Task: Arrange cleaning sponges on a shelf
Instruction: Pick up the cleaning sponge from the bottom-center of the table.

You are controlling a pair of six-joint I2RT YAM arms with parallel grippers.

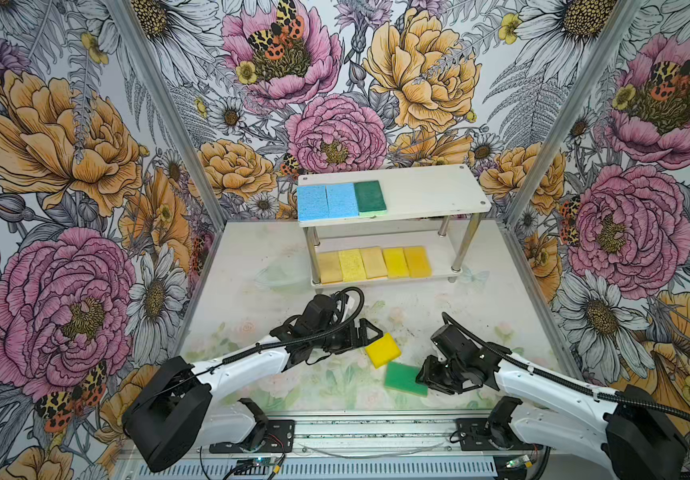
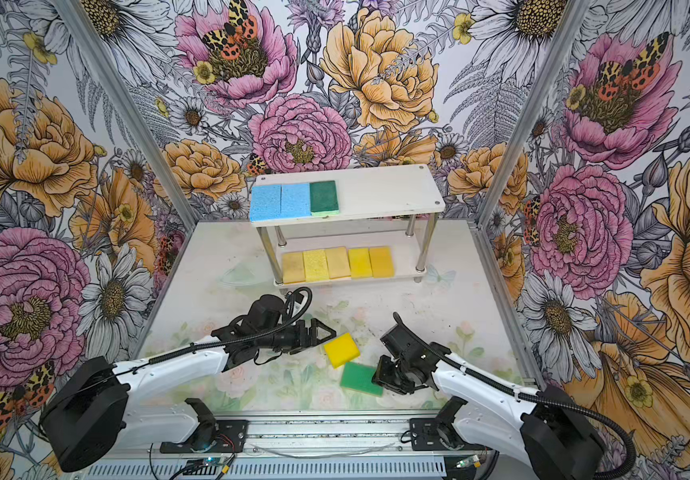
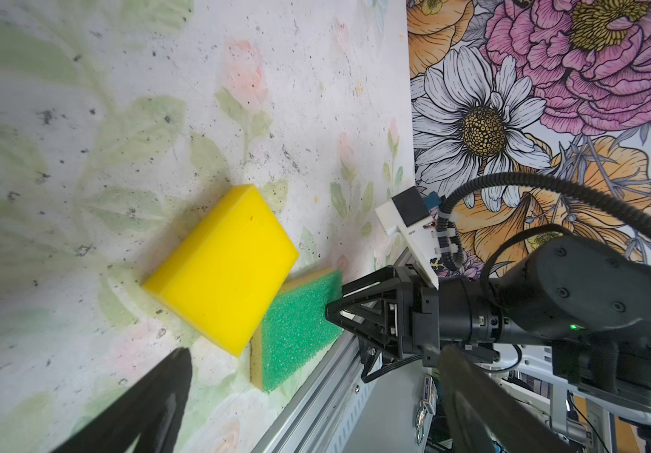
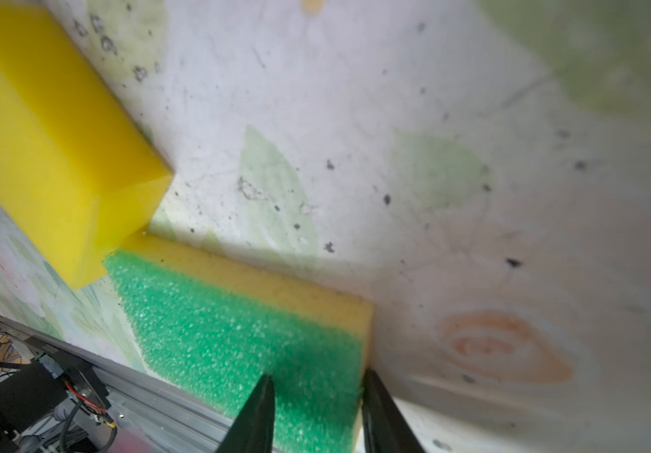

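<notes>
At the back of the counter (image 1: 252,316), the shelf (image 1: 426,191) is standing against the floral wall. On the left half of its top board, two light blue sponges (image 1: 326,201) are lying side by side. A dark green-topped sponge (image 1: 370,197) is lying just beside them on the right, and all three are touching in a row. On the lower board, five yellow and tan sponges (image 1: 374,262) are lying flat in a row, edge to edge.

Near the front of the counter, between the two arms, a bright yellow sponge (image 1: 383,350) and a green-topped sponge (image 1: 405,378) are lying with their corners touching. The yellow one is sitting farther back and the green one closer to the front rail.

The left tool (image 1: 370,338) is hanging just beside the yellow sponge with its jaws spread wide, holding nothing.

The right tool (image 4: 316,375) is sitting low at the green-topped sponge's near corner. One of its fingers (image 4: 263,408) is lying over the green top and the other is against the pale side edge. The jaws are standing narrow around that corner, but whether they are actually pinching it cannot be told from any view.
</notes>
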